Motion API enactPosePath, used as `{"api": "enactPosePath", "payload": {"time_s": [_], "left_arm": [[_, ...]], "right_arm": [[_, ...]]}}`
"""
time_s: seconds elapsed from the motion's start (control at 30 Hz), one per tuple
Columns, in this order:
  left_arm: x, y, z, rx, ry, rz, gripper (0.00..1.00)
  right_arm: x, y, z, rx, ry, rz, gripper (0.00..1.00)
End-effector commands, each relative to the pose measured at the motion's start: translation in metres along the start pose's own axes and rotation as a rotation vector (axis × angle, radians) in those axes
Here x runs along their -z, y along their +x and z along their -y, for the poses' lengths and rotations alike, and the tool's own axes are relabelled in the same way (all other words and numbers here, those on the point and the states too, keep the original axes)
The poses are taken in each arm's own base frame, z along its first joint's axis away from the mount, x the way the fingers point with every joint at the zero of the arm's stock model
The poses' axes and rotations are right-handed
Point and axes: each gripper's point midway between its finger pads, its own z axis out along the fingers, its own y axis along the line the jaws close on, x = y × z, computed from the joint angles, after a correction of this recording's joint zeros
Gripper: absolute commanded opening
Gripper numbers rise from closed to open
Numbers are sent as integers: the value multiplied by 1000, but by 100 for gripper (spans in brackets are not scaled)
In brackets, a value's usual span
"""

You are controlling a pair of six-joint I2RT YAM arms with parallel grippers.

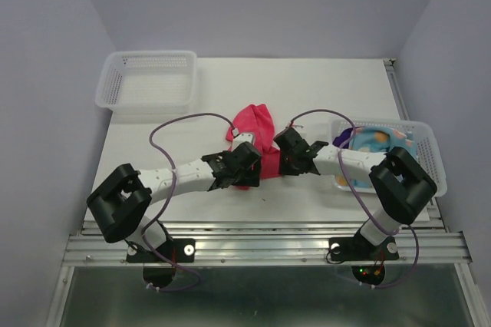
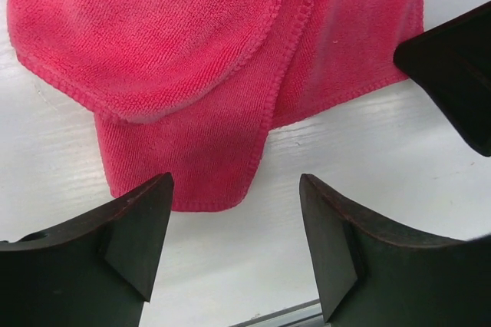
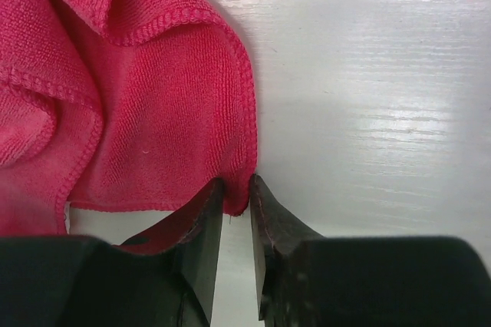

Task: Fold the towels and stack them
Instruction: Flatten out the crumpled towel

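The pink towel (image 1: 257, 121) is lying crumpled on the table (image 1: 322, 89); the right pincer (image 3: 236, 185) is clamping its corner, while the left pincer (image 2: 235, 189) is hovering with jaws apart at its edge.

Parted claw (image 2: 236, 183) at pink towel (image 2: 176, 74) edge

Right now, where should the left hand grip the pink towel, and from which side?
The pink towel's near left corner, from the near side: that flap lies flat right before the open left hand, mirroring the corner the right hand pinches.
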Motion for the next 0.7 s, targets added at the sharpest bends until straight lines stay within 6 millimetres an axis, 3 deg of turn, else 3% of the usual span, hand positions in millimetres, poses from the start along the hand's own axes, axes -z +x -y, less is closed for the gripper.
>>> {"api": "enactPosePath", "payload": {"time_s": [0.0, 0.37, 0.5, 0.67], "left_arm": [[-3, -2, 2, -68, -30, -11, 72], [-17, 26, -5, -141, -97, -111, 60], [-23, 34, -12, -168, -154, -142, 44], [-26, 43, -16, -226, -232, -162, 39]], "right_arm": [[-2, 5, 0, -11, -37, -5, 25], [-3, 11, 3, -11, -50, -21, 19], [-3, 12, 2, -10, -60, -23, 19], [-1, 9, 3, -14, -62, -16, 19]]}}
